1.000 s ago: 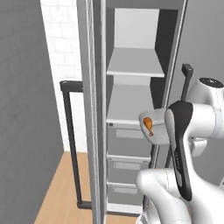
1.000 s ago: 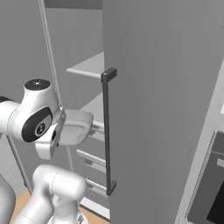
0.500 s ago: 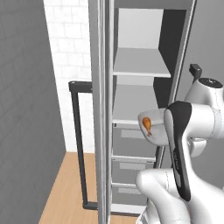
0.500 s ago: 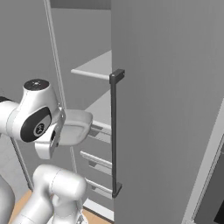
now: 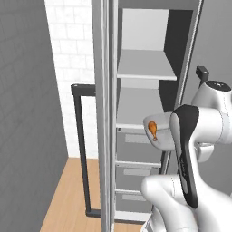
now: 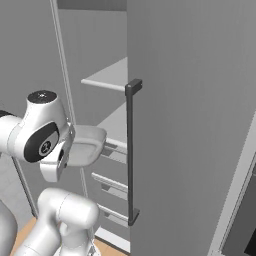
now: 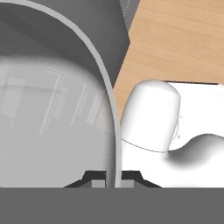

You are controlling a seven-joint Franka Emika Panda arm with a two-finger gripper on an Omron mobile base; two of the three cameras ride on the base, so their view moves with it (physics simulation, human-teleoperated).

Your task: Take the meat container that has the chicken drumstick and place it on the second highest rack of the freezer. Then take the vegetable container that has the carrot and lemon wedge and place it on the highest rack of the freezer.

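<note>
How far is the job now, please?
Done: the freezer stands open and the meat container with the chicken drumstick is lifted, its rim pinched in the shut end effector. In hand: it hangs in front of the second highest rack, not yet on it. Left: setting it down, then the whole vegetable container step for the highest rack.

Freezer (image 5: 149, 31) door's open, two flat pale shelves inside: highest rack (image 5: 146, 65) and the second one (image 5: 136, 108), above grey drawers (image 5: 136, 170).

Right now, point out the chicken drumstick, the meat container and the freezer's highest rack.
chicken drumstick (image 5: 153, 129), left base view, its orange-brown meaty end
meat container (image 6: 86, 145), right base view, its outer side wall
highest rack (image 5: 144, 64), left base view, its flat top
</note>
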